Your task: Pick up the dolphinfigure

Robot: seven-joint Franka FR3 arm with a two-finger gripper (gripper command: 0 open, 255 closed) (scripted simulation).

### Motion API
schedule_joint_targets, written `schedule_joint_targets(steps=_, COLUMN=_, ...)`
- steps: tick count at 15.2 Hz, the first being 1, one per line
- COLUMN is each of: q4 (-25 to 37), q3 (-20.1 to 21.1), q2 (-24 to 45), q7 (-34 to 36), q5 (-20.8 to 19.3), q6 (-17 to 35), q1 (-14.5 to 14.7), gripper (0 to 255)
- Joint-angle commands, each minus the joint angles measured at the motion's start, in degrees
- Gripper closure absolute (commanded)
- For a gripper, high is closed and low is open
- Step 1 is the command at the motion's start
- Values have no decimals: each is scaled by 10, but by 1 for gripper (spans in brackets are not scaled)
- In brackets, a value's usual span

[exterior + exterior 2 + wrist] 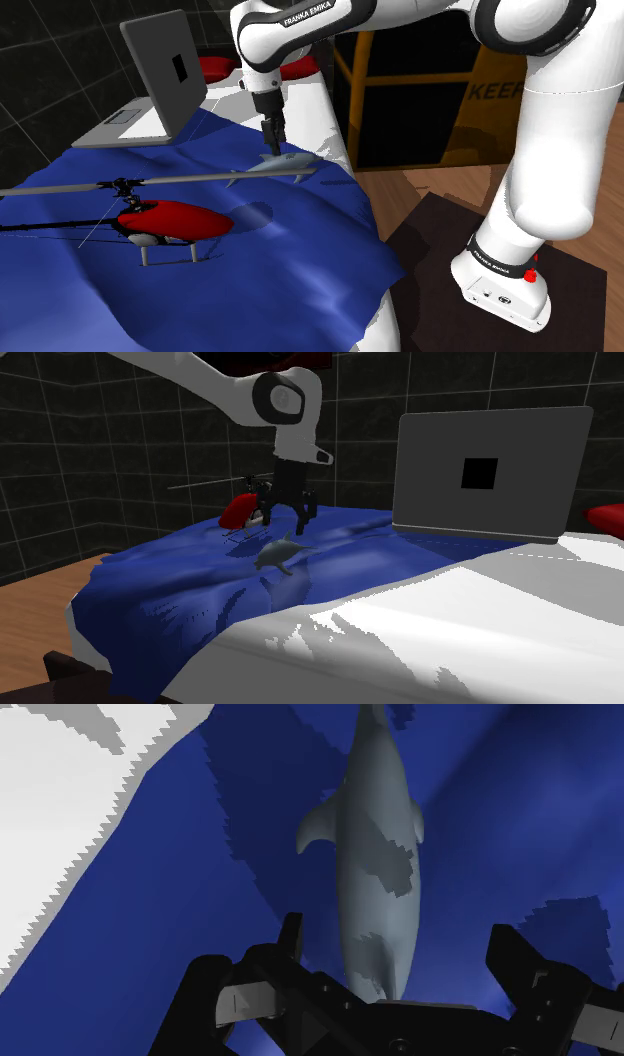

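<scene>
On the bed (pixel 470 642), a blue blanket (pixel 250 290) covers much of the white sheet. The grey dolphin (pixel 283 165) lies on this blanket. In the shoulder view, an open grey laptop (pixel 160 70) stands at 10 o'clock from the dolphin, and a red toy helicopter (pixel 165 222) sits at 8 o'clock. The gripper (pixel 273 135) hangs right above the dolphin, fingers spread wide to either side, holding nothing.

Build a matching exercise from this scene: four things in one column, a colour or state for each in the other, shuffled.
Column one:
1. dolphin figure
2. helicopter
3. laptop
4. end effector

Column two:
A. red body
B. fingers apart
C. lid up
D. grey body with fins

Pairs: 1-D, 2-A, 3-C, 4-B
</scene>
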Motion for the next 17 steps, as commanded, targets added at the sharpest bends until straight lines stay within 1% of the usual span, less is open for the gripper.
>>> schedule_joint_targets(steps=1, q4=13, q3=4, q2=24, q7=-8, q5=-3, q6=7, q1=5, gripper=0)
schedule_joint_targets(steps=7, q4=-17, q3=3, q2=35, q7=-9, q5=-4, q6=49, q1=5, gripper=0)
schedule_joint_targets(steps=9, q4=-20, q3=3, q2=37, q7=-9, q5=-4, q6=53, q1=5, gripper=0)
schedule_joint_targets(steps=10, q4=-21, q3=4, q2=36, q7=-9, q5=-4, q6=54, q1=5, gripper=255)
schedule_joint_targets(steps=17, q4=-22, q3=4, q2=36, q7=-9, q5=-4, q6=54, q1=6, gripper=255)
